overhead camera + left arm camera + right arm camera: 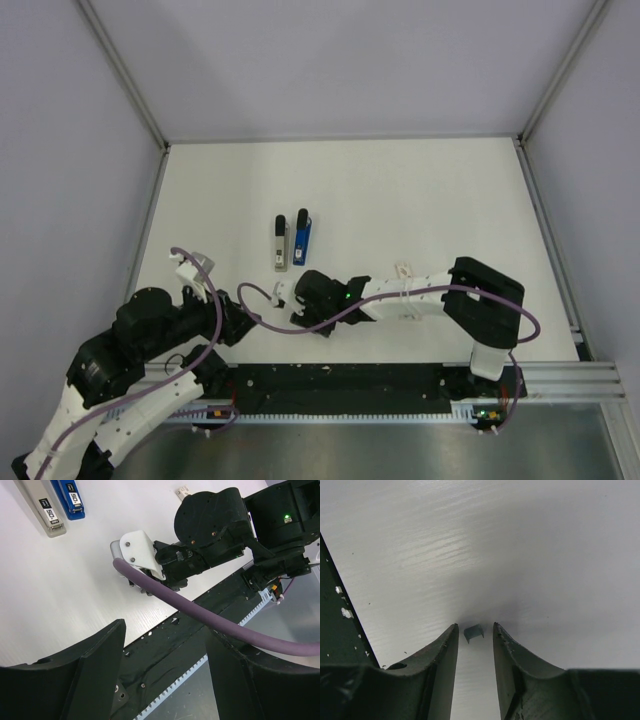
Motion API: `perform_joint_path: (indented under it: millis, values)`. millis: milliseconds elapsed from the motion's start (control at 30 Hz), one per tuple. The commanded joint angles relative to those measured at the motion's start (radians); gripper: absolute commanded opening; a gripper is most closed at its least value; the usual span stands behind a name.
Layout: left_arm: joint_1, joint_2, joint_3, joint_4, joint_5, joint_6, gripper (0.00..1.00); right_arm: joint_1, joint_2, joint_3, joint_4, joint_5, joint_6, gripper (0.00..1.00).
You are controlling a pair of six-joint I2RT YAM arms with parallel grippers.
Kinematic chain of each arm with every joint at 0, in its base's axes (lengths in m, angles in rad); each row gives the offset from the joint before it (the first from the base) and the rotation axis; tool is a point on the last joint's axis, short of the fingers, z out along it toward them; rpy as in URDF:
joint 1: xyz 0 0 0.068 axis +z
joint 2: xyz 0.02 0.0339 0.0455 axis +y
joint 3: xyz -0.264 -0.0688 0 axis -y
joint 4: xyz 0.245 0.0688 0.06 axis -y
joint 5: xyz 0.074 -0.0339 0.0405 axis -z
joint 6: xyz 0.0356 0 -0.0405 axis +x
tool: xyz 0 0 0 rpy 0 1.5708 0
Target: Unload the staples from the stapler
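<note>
The small blue stapler (302, 237) lies on the white table, with a grey stapler (281, 245) beside it on the left. Both also show in the left wrist view, the blue stapler (70, 500) and the grey one. My right gripper (286, 298) points down at the table just in front of them. A tiny block of staples (474, 632) lies on the table between its fingertips. The right gripper (474, 630) stands narrowly open, with a gap on each side of the block. My left gripper (165, 665) hovers wide open and empty over the table.
The black base rail (340, 385) runs along the table's near edge. A purple cable (210, 620) crosses in front of the left gripper. Metal frame posts (125, 75) and grey walls close in the table on three sides.
</note>
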Motion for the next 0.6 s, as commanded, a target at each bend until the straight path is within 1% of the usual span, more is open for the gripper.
perform_joint_path:
  millis: [0,100,133,233,300,467,567]
  values:
    - [-0.003,0.008,-0.006,0.058,0.006,-0.007,0.7,0.031,0.031,0.004,-0.045,0.011,-0.022,0.32]
    - [-0.003,0.008,-0.009,0.061,0.005,-0.007,0.7,0.032,0.03,0.007,-0.052,0.017,-0.022,0.27]
    - [-0.003,0.01,-0.012,0.061,0.004,-0.007,0.7,0.032,0.03,0.005,-0.053,0.02,-0.021,0.23]
    - [-0.003,0.01,-0.019,0.066,0.004,-0.005,0.7,0.034,0.025,0.007,-0.059,0.03,-0.016,0.2]
    - [-0.003,0.011,-0.017,0.068,0.006,-0.005,0.7,0.032,0.022,0.008,-0.059,0.043,-0.013,0.15]
    - [-0.003,0.018,-0.017,0.072,0.004,0.002,0.7,0.032,-0.007,-0.002,-0.062,0.066,0.007,0.13]
    - [-0.003,0.021,-0.022,0.083,0.012,0.01,0.7,0.034,-0.042,-0.008,-0.076,0.156,0.041,0.13]
